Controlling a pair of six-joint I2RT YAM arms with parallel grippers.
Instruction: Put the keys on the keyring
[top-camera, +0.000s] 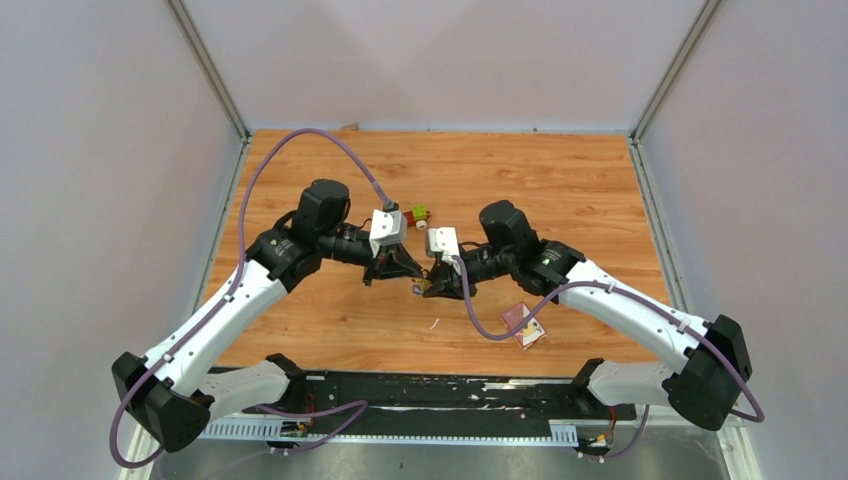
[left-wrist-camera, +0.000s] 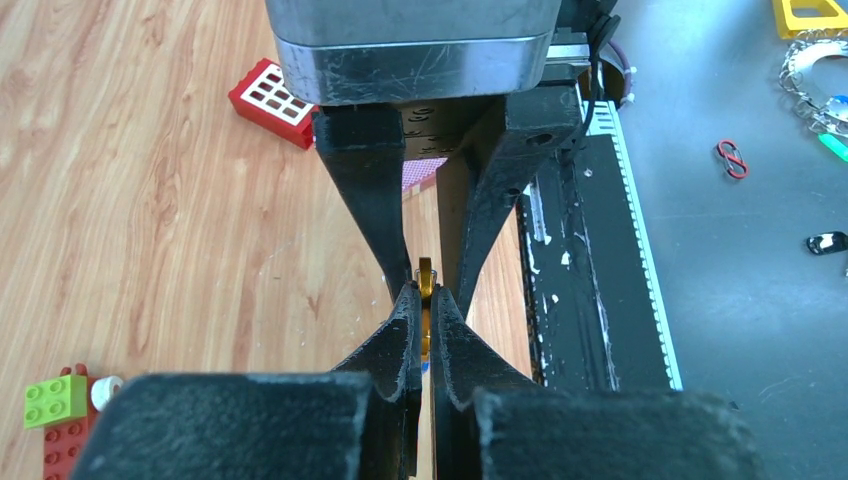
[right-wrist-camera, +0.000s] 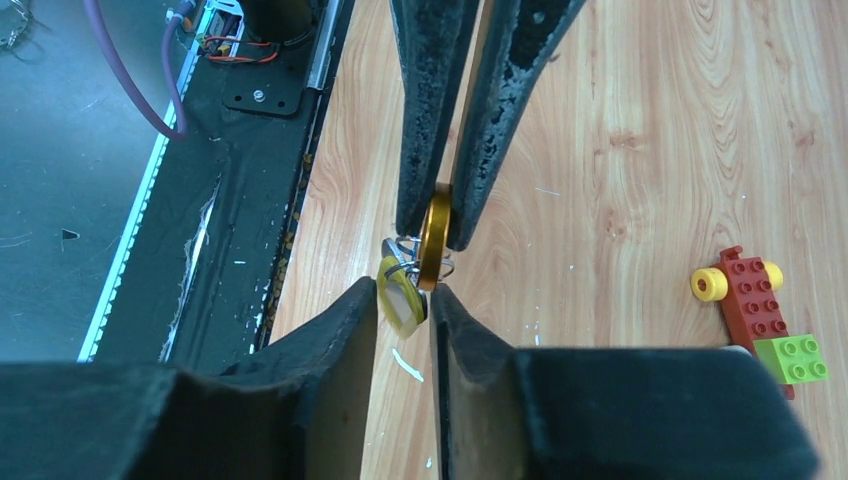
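The keyring (right-wrist-camera: 435, 235), a gold band with thin wire loops at its side, is held in the air above the counter (right-wrist-camera: 650, 150), between the two arms. The left fingers (right-wrist-camera: 420, 120) are closed tight on the keyring, which stands edge-on between their tips. In the left wrist view the gold edge (left-wrist-camera: 426, 285) shows just above those fingers (left-wrist-camera: 395, 350).

The yellow key (right-wrist-camera: 400, 298) hangs just beside the keyring, low on its wire side. Its pale head sits in the narrow gap between the right fingers (right-wrist-camera: 330, 350) and lies against one of them. They stand only a little apart, and I cannot tell whether they have pinched the head. From the left wrist the right fingers (left-wrist-camera: 365, 200) reach in from the far side, with their tips flanking the gold band.

A toy car (right-wrist-camera: 760, 305) of red and green bricks sits on the counter well apart from the keyring. A red block (left-wrist-camera: 272, 100) with white squares lies nearer the front edge.
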